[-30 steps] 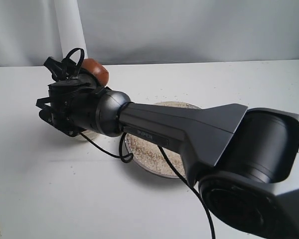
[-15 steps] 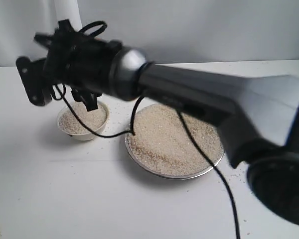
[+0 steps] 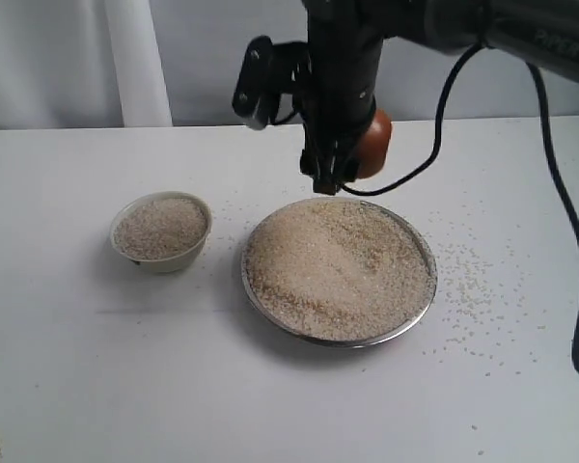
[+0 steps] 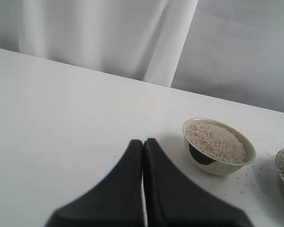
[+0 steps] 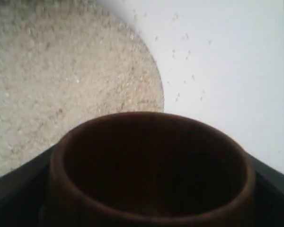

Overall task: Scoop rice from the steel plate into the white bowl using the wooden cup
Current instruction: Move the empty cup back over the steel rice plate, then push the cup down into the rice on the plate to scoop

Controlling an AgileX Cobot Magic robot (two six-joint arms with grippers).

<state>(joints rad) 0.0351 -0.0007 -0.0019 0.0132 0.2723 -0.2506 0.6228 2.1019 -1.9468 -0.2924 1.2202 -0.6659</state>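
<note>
Item 1, left end effector (image 4: 143, 144): two dark fingers pressed together, nothing held between them, shown low in the left wrist view above the white surface (image 3: 125, 386).

Item 2, white bowl (image 3: 164, 260): set at centre left of the exterior view, upright, filled almost to the rim with rice (image 3: 161, 224).

Item 3, steel plate (image 3: 340, 341): placed just right of the bowl and apart from it, at centre frame; a broad heap of grains is spread across it.

Item 4, right end effector (image 3: 336, 169): hung at upper centre, over the plate's far rim, clamped on the wooden cup (image 3: 372, 145). In the right wrist view the cup's dark inside is seen between the two jaws.

Item 5, scattered grains (image 3: 468, 285): strewn on the surface right of the plate.

Item 6, black cable (image 3: 565, 193): trailed down the right edge.
</note>
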